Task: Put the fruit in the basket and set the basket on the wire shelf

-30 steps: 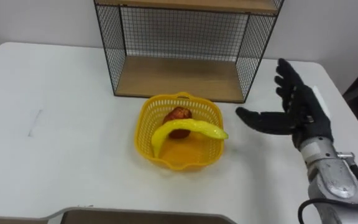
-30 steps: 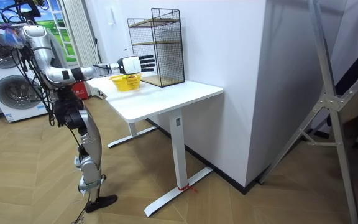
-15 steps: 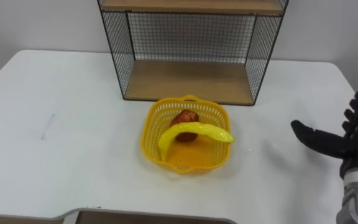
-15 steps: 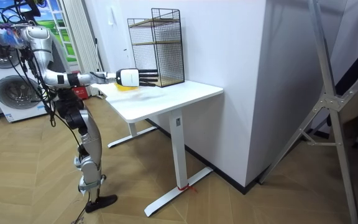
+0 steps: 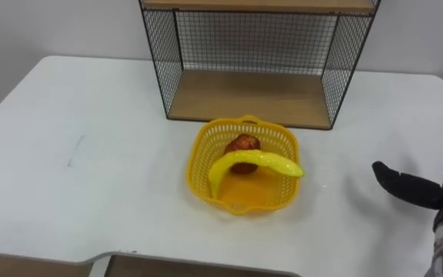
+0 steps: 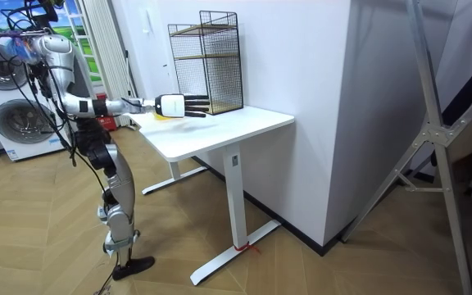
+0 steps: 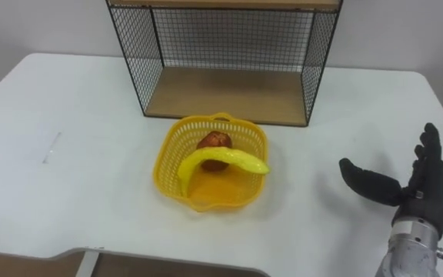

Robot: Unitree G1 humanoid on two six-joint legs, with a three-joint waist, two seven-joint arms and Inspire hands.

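Note:
A yellow plastic basket (image 5: 203, 158) (image 7: 168, 156) sits on the white table (image 5: 91, 185), just in front of the wire shelf (image 5: 256, 100) (image 7: 229, 92). Inside it lie a yellow banana (image 5: 256, 162) (image 7: 220, 160) and a red fruit (image 5: 242, 144) (image 7: 213, 141) behind the banana. My right hand (image 5: 429, 190) (image 7: 406, 191) hovers open over the table's right side, well right of the basket, thumb pointing toward it. In the room view the right hand (image 6: 180, 105) reaches out over the table beside the shelf (image 6: 207, 61).
The wire shelf has a wooden bottom board (image 5: 252, 98) and black mesh sides. Bare tabletop lies to the left of the basket. The table's near edge (image 5: 129, 255) runs along the bottom. Washing machines (image 6: 6, 115) stand behind me in the room view.
My right hand has drawn back to the right and lower, away from the basket. The eye view has shifted, so basket and shelf sit further right in it. The fruit stays put.

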